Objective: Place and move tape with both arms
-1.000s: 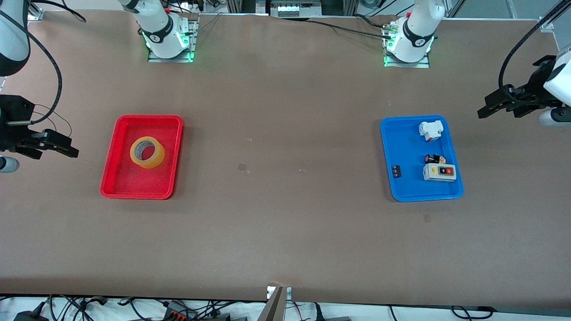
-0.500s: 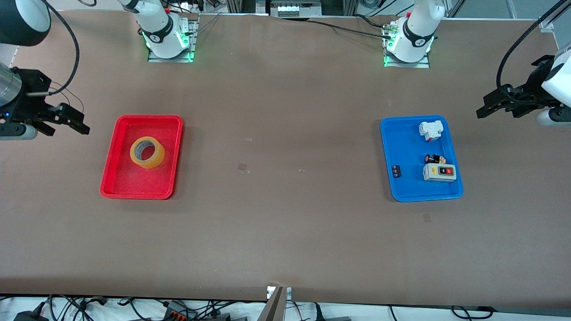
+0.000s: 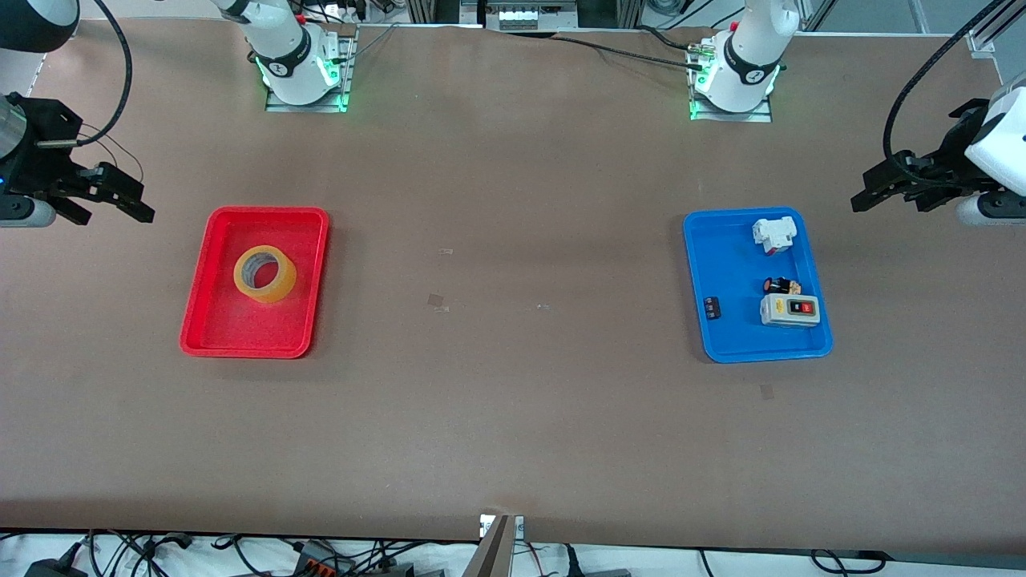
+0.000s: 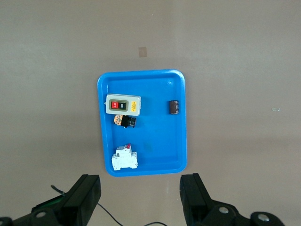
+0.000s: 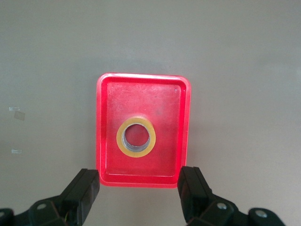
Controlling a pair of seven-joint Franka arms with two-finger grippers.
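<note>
Amber tape (image 3: 265,274) lies flat, hollow centre up, in red tray (image 3: 212,264) at right arm's end of table, untouched. Right gripper (image 3: 120,199) hovers over bare table at about 10 o'clock from the tape in the front view, well apart, fingers (image 5: 194,190) spread wide, holding nothing. Left gripper (image 3: 878,184) hangs over table by blue tray (image 3: 721,264), at roughly 2 o'clock from it, fingers (image 4: 194,200) also wide, empty. Blue tray holds grey switch box (image 3: 790,309) with red and black buttons, lettering unreadable, white breaker (image 3: 774,235), small black parts. No readable brand on tape.
</note>
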